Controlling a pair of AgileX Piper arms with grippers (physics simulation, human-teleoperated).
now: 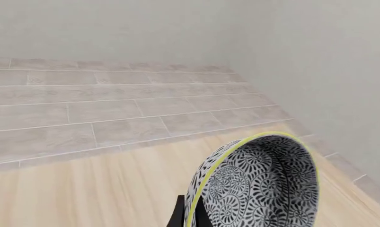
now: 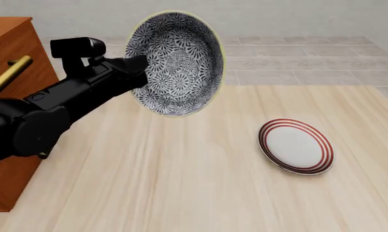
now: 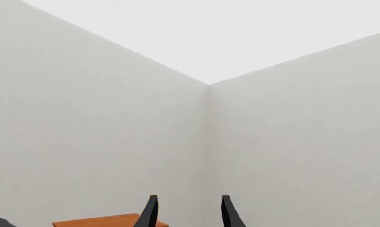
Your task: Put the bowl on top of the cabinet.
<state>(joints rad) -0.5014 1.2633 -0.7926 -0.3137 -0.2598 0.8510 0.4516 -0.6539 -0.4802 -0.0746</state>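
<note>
Reddish-brown cabinet (image 2: 10, 63), cut off at the front view's left edge, one brass handle (image 2: 8, 73) visible. Left gripper (image 2: 141, 67) clamps the patterned, yellow-rimmed bowl (image 2: 176, 63) by its rim, tilted on edge above the table (image 2: 180, 183). Red-ringed plate (image 2: 295, 146) lies well apart. Right gripper (image 3: 188, 213): fingers parted, empty.

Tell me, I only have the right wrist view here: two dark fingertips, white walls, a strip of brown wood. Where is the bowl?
Observer: The bowl is held up off the table, tipped on its side, by the left tool at its rim.
Reviewer: Is it over the cabinet?
Observer: No. In the front view the cabinet stands at the left edge, and the bowl hangs to its right, above the table.
Reviewer: Anything else on the table?
Observer: A white plate with red rings lies to the right, apart from the bowl.
</note>
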